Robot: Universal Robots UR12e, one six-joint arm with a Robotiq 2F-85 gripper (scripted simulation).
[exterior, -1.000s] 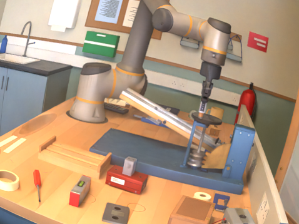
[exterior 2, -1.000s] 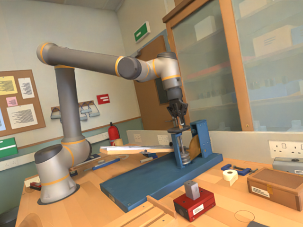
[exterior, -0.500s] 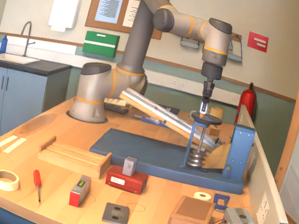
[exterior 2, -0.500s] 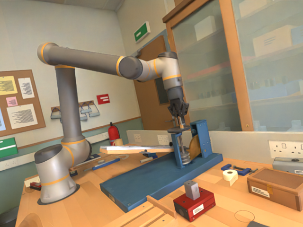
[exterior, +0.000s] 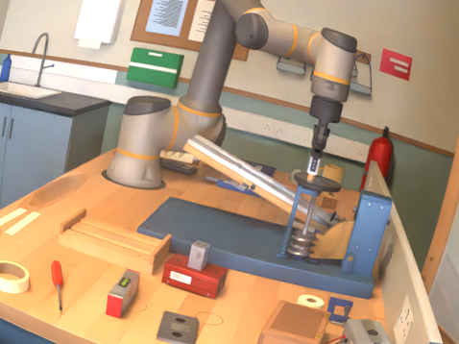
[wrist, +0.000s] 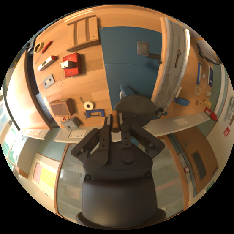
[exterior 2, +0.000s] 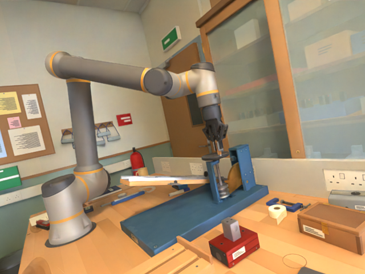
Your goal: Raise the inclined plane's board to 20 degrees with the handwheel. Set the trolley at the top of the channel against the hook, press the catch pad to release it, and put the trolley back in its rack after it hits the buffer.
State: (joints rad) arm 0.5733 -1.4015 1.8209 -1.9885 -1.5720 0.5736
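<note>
On the blue base plate [exterior: 230,235] the inclined board [exterior: 245,175] with its metal channel slopes up towards the arm's base, its low end hinged by the blue upright [exterior: 367,230]. The dark handwheel [exterior: 317,182] sits on a screw post beside the board. My gripper [wrist: 115,122] points straight down over the wheel's rim, and its fingers are closed on the wheel's small brown crank knob [wrist: 115,119]. The trolley [exterior: 194,269], a red block with a grey top, rests on the bench in front of the base plate, next to the wooden rack [exterior: 113,238].
The arm's base [exterior: 144,144] stands behind the board. A cardboard box [exterior 2: 333,225], a tape roll [exterior 2: 277,211] and a blue clamp [exterior 2: 284,203] lie to the right of the plate. A screwdriver [exterior: 57,281], a spirit level [exterior: 122,293] and a tape ring [exterior: 12,276] lie near the front edge.
</note>
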